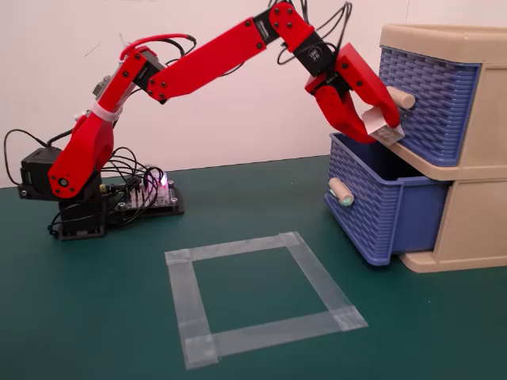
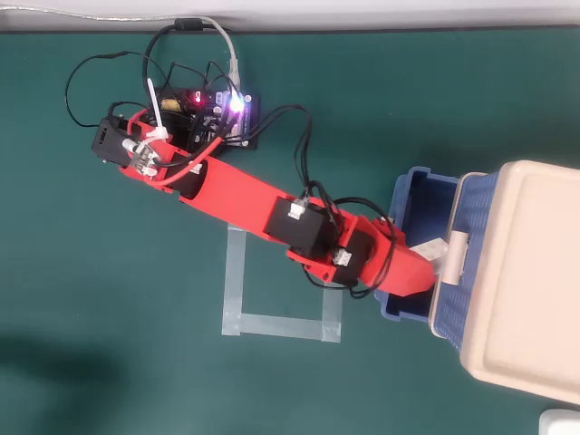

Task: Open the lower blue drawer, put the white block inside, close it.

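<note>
The white block sits pinched in the red gripper, the claw closed on it just above the open mouth of the lower blue drawer, which stands pulled well out of the beige cabinet. The overhead view shows the block over the drawer's cavity, close under the upper drawer's knob. So I'd say it's the placing step. Next it needs to dip slightly, let go, back out, then push the drawer front shut.
</note>
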`<state>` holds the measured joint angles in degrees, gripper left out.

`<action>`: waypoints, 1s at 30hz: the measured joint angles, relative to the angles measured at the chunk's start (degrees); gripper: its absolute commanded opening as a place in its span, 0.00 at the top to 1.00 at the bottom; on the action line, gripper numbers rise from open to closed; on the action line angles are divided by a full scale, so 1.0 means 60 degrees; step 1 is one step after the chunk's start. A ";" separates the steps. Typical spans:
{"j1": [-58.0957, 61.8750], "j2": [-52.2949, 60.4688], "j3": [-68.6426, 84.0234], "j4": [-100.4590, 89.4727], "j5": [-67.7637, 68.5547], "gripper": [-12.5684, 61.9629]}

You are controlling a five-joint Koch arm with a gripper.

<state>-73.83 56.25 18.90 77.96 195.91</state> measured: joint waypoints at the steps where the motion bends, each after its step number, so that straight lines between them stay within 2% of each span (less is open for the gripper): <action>1: 0.0000 0.0000 0.0000 -0.0044 0.0000 0.57; 2: -0.0029 0.0000 0.0000 -0.0103 -0.0015 0.46; 3: -0.0059 0.0000 -0.0015 -0.0264 -0.0015 0.39; 4: -0.0073 0.0000 -0.0132 -0.0425 -0.0015 0.38; 11: -0.0220 0.0366 -0.0659 -0.0293 -0.0029 0.38; 18: -0.0264 0.2710 -0.0674 0.4644 -0.0879 0.38; 23: 0.0073 0.3574 0.0923 0.5684 -0.3589 0.38; 27: 0.0557 0.3208 0.2871 0.5552 -0.6387 0.38; 30: 0.0659 0.2183 0.2959 0.4966 -0.7661 0.38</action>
<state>-69.87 69.35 36.65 107.75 149.94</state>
